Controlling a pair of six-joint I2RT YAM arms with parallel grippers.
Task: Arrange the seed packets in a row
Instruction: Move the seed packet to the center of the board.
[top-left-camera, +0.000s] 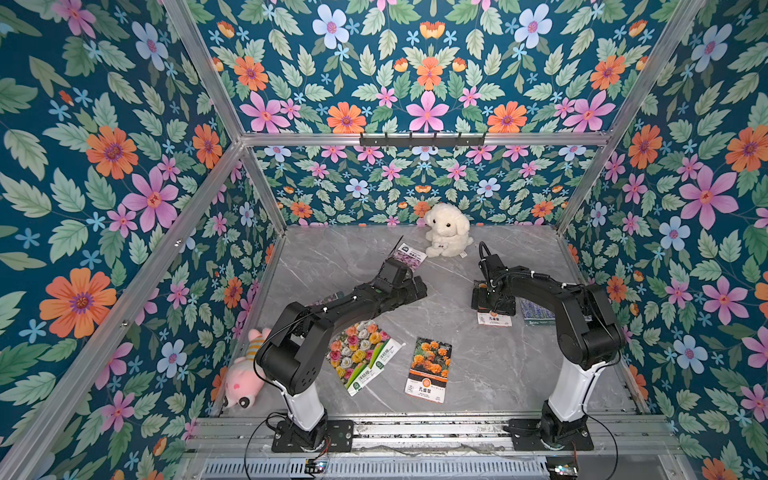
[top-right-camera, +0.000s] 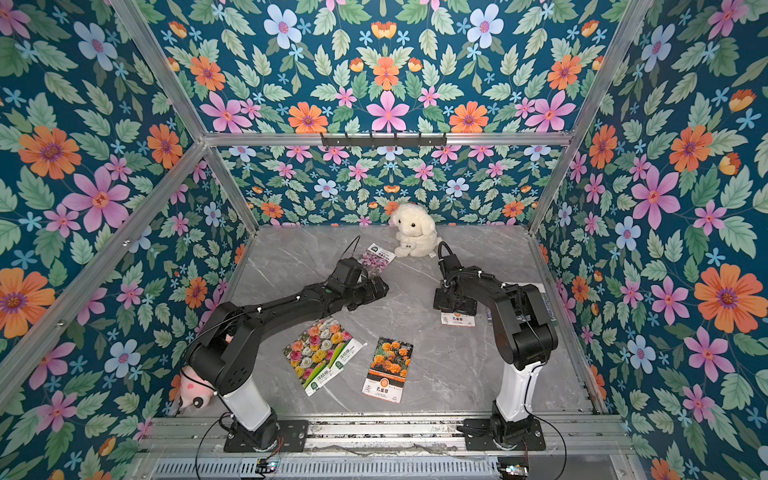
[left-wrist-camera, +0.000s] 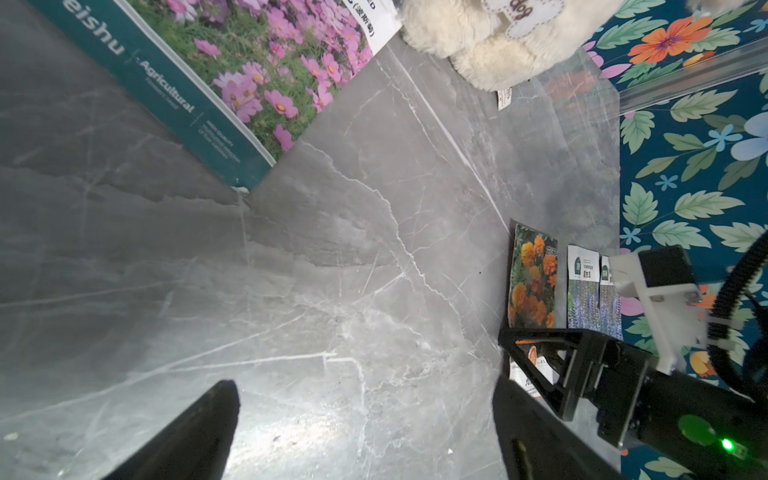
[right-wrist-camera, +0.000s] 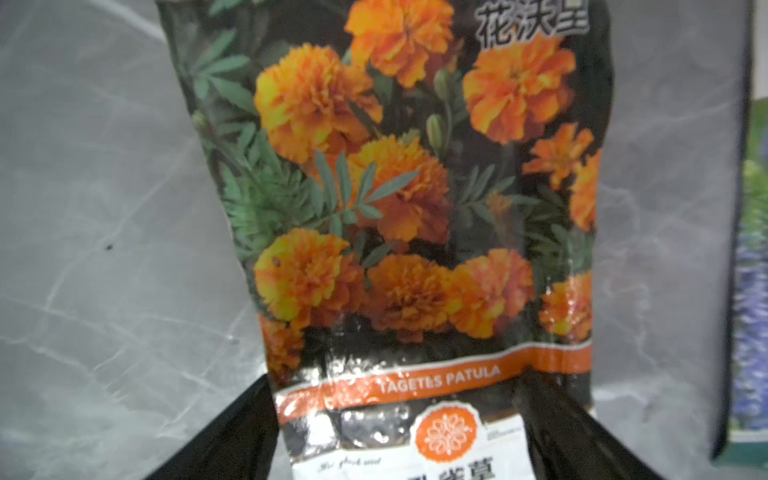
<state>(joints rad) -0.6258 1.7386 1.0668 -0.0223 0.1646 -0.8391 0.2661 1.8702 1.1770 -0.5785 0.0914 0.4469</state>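
Both released: left jaws empty, right jaws straddled marigold packet (right-wrist-camera: 415, 208) flat on surface (right-wrist-camera: 83, 208), lavender packet (right-wrist-camera: 750, 257) just beside. Pick step, likely; next needed pinching its edge, lifting toward row.

We saw two arms alike: the left arm (top-left-camera: 305, 401) and right arm (top-left-camera: 571, 388) had white lower shells, black rounded joints, black base plates (top-left-camera: 343, 432), ribbed black cables (left-wrist-camera: 744, 266), white ties (left-wrist-camera: 723, 323); the left gripper (left-wrist-camera: 365, 386) bore tapered black fingers (left-wrist-camera: 199, 432).
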